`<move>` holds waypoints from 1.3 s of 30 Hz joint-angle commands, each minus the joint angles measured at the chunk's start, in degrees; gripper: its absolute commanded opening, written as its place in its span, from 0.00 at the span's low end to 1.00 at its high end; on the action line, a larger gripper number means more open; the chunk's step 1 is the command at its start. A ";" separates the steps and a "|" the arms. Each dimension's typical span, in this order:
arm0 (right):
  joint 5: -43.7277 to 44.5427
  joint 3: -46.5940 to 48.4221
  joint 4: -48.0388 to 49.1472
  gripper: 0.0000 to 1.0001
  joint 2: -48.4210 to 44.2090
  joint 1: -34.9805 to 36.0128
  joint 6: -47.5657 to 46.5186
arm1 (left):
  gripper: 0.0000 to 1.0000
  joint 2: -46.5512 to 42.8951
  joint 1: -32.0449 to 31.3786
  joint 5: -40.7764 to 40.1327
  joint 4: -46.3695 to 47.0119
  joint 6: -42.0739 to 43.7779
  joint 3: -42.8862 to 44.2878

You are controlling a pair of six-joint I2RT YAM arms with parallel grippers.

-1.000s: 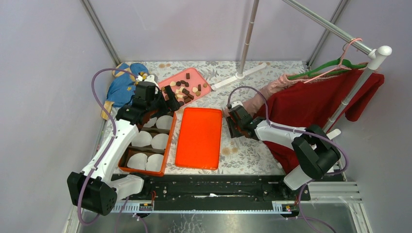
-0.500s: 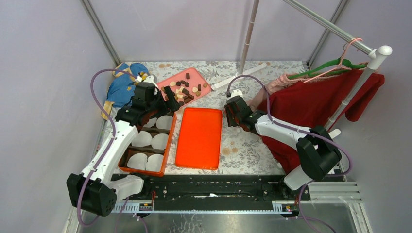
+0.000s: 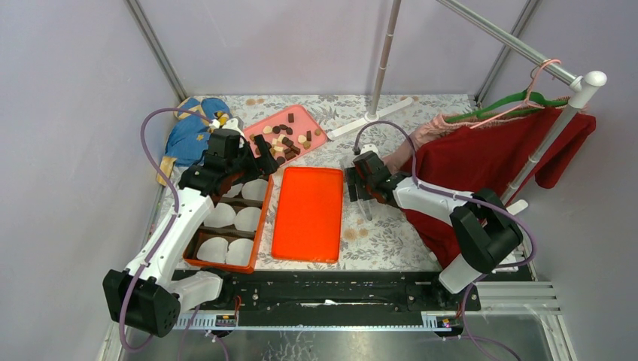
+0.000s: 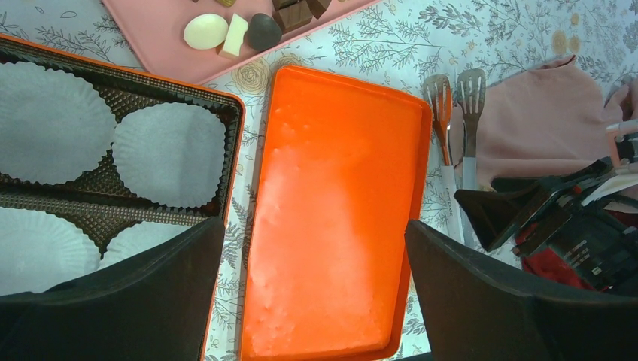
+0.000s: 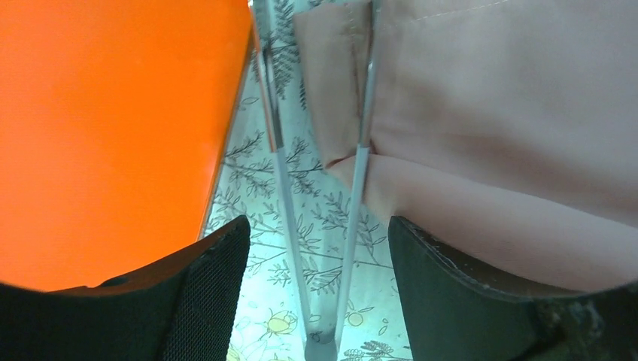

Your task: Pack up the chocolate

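Here, right tool (image 5: 314, 229) splayed astride tongs (image 5: 280, 169)

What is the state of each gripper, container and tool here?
Left gripper: open, empty.
Right gripper: open, over the tongs.
Tongs: lying flat, not held.
Box: open, paper liners empty.
Orange lid: off, lying beside the box.
Pink tray: holding the chocolate.

One left pincer (image 4: 314, 224), one right pincer (image 5: 317, 222), one orange tray (image 3: 307, 214), one pink tray (image 4: 150, 30). One box (image 3: 261, 226) holds six paper liners (image 3: 247, 219). One pair of tongs (image 4: 455, 98). The chocolate pieces (image 3: 284, 141) are too small to count.
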 commanded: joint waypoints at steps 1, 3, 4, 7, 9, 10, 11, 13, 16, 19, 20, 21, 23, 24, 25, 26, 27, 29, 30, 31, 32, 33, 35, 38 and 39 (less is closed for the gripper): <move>-2.10 2.48 2.20 0.74 -0.06 -3.96 2.83 | 0.97 -0.75 0.55 0.13 0.31 1.01 -0.11; -1.81 3.57 1.47 0.71 0.72 -5.53 3.93 | 0.97 -0.95 0.55 0.11 0.32 1.01 -0.18; -0.97 4.23 0.83 0.70 1.33 -6.17 4.52 | 0.97 -0.96 0.55 0.19 0.24 1.01 -0.24; 2.38 7.23 -2.50 0.71 4.70 -9.17 6.99 | 0.97 -0.96 0.55 0.37 0.25 1.02 -0.27; 4.93 9.48 -5.40 0.72 7.33 -11.81 8.44 | 0.97 -0.97 0.55 0.46 0.24 1.01 -0.16; 5.84 10.38 -6.37 0.72 8.33 -13.28 8.92 | 0.97 -0.96 0.55 0.48 0.25 1.05 -0.06; 6.21 11.13 -6.93 0.72 9.10 -15.03 9.14 | 0.97 -0.96 0.55 0.55 0.26 1.14 0.02; 7.30 12.59 -7.42 0.73 10.14 -17.71 8.86 | 0.97 -1.05 0.55 0.58 0.31 1.32 0.25; 8.80 15.86 -9.09 0.72 10.97 -18.96 7.04 | 0.97 -1.05 0.55 0.40 0.04 1.36 0.55; 6.54 16.90 -9.12 0.72 9.25 -18.97 5.96 | 0.98 -1.05 0.55 0.15 -0.05 1.38 0.61; 4.83 16.71 -8.87 0.73 8.38 -18.95 5.80 | 0.98 -1.05 0.55 0.16 -0.11 1.36 0.59; 2.93 16.21 -8.41 0.73 7.23 -18.89 5.80 | 0.98 -1.01 0.55 0.15 -0.10 1.30 0.51; -1.73 13.93 -6.78 0.74 4.58 -18.68 5.94 | 0.98 -0.90 0.55 0.22 -0.06 1.20 0.52; -3.18 12.73 -5.98 0.75 3.20 -18.24 6.10 | 0.98 -0.83 0.55 0.20 -0.04 1.11 0.40; -4.23 11.78 -5.59 0.77 2.21 -17.79 6.29 | 0.98 -0.75 0.55 0.21 -0.04 1.03 0.38; -4.54 10.98 -5.60 0.80 1.33 -17.22 6.34 | 0.98 -0.60 0.55 0.25 -0.03 1.01 0.47; -4.51 10.28 -5.84 0.82 0.79 -16.62 6.46 | 0.98 -0.41 0.55 0.30 0.04 1.01 0.52; -4.37 8.67 -6.33 0.87 0.19 -15.54 7.29 | 0.98 -0.12 0.55 0.39 0.16 0.94 0.51; -3.81 7.78 -6.49 0.89 0.11 -14.97 7.78 | 0.98 -0.02 0.55 0.47 0.24 0.80 0.61; -3.62 6.83 -6.60 0.90 0.21 -14.64 8.37 | 0.98 0.07 0.57 0.56 0.27 0.75 0.66; -3.64 5.92 -6.46 0.90 0.38 -14.52 9.24 | 0.98 0.09 0.55 0.67 0.31 0.69 0.67; -4.15 5.17 -6.17 0.90 0.63 -14.42 9.96 | 0.98 0.11 0.55 0.81 0.38 0.53 0.59; -5.21 3.81 -4.89 0.89 0.93 -13.72 10.95 | 0.98 0.18 0.57 0.92 0.40 0.28 0.57; -3.80 3.64 -4.49 0.87 2.42 -11.97 11.23 | 0.98 0.07 0.55 0.97 0.40 0.01 0.38; -2.41 3.88 -4.61 0.86 3.36 -11.46 11.07 | 0.98 0.09 0.55 1.01 0.40 -0.04 0.35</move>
